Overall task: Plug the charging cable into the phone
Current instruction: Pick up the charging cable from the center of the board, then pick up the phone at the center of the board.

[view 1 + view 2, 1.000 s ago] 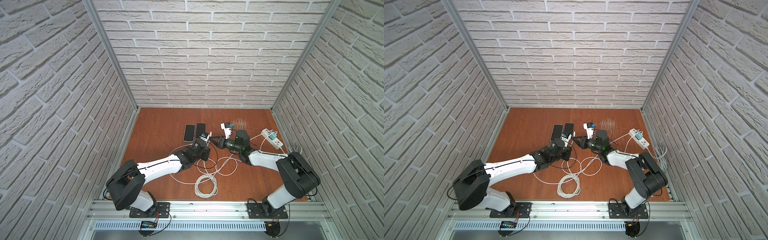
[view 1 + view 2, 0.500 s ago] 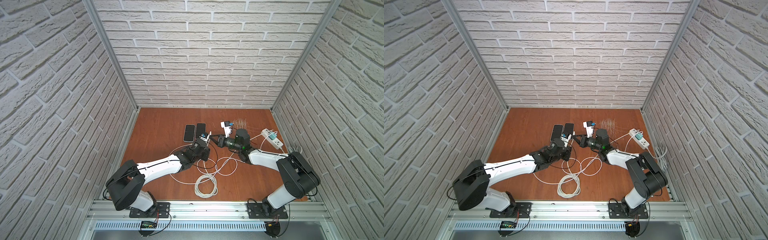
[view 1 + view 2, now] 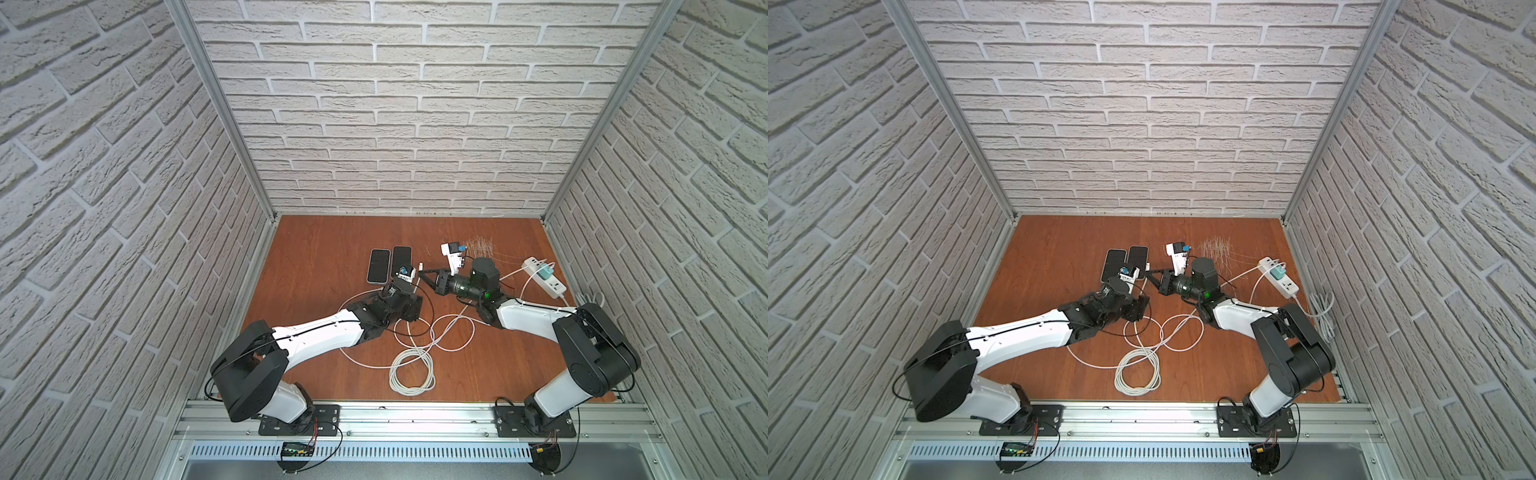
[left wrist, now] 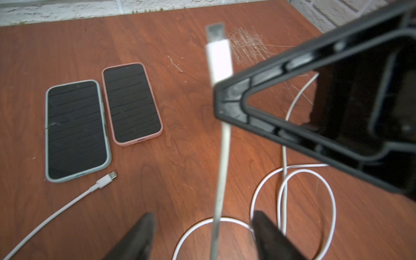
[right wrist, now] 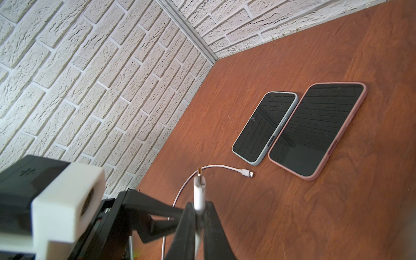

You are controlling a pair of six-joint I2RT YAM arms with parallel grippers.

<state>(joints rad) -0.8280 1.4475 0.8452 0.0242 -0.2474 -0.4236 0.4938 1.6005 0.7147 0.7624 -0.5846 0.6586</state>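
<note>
Two phones lie side by side, screens up, on the wooden table: one in a grey-green case (image 4: pixel 76 130) (image 5: pixel 265 126) and one in a pink case (image 4: pixel 131 103) (image 5: pixel 317 128). My right gripper (image 5: pixel 199 208) is shut on the white charging cable just behind its plug (image 5: pixel 199 189), which sticks out beyond the fingertips and points up and to the back, past the phones' right side. My left gripper (image 4: pixel 203 225) is open. The same cable (image 4: pixel 221 180) runs between its fingers without touching them. In a top view both grippers meet just right of the phones (image 3: pixel 390 264).
A second white cable end (image 4: pixel 105 180) lies loose on the table near the grey-green phone's lower edge. Cable loops and a coil (image 3: pixel 411 370) cover the table's middle. A white power strip (image 3: pixel 555 284) with a green charger sits at the right, against the wall.
My left gripper has opened and let go of the cable. My right gripper has closed on the cable behind the plug. Both arms have barely shifted.
</note>
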